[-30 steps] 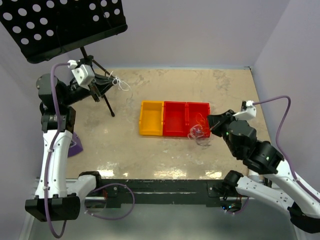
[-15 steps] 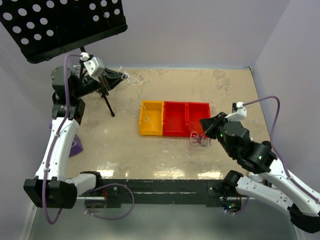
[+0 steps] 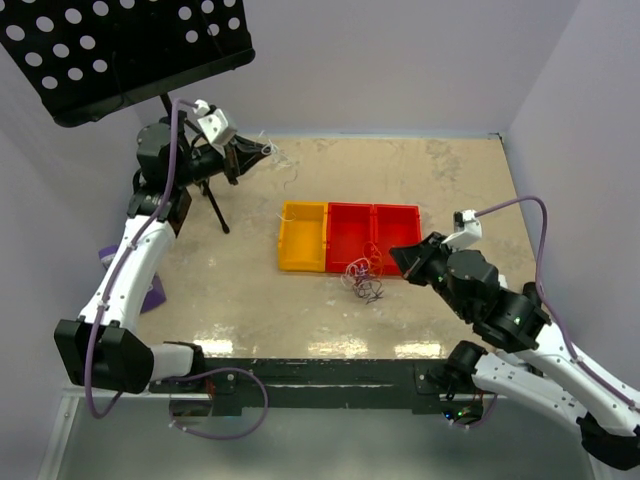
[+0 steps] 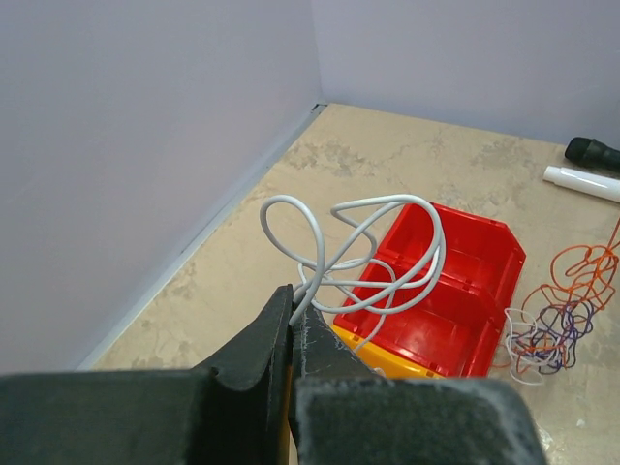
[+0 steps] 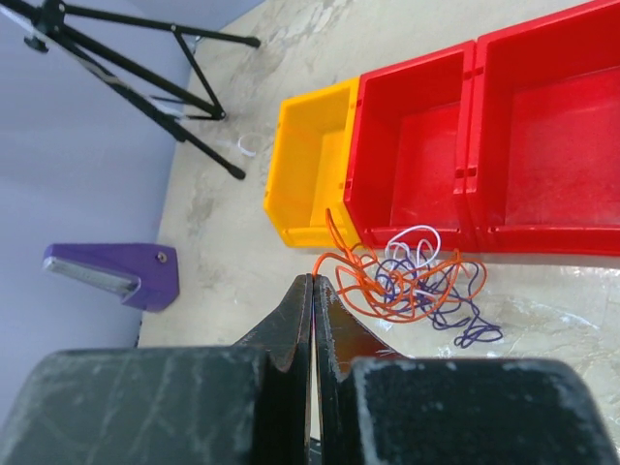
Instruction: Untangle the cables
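My left gripper (image 3: pixel 256 152) is raised at the back left, shut on a white cable (image 3: pixel 272 151). In the left wrist view the white cable (image 4: pixel 360 242) loops out from the closed fingertips (image 4: pixel 281 310), clear of the others. My right gripper (image 3: pixel 394 257) is raised near the front of the right-hand red bin, shut on a red-orange cable (image 5: pixel 334 257). That cable runs into a tangle of red-orange, purple and white cables (image 3: pixel 362 279) hanging in the air, which also shows in the right wrist view (image 5: pixel 418 283) and in the left wrist view (image 4: pixel 550 320).
A yellow bin (image 3: pixel 303 237) and two red bins (image 3: pixel 350 240) (image 3: pixel 397 230) stand in a row mid-table. A black music stand (image 3: pixel 120 50) with tripod legs (image 3: pixel 215 208) is at the back left. A purple block (image 3: pixel 150 290) lies at the left edge.
My left gripper has swung right with the white cable. My right gripper has moved left, carrying the tangle left along the front of the bins.
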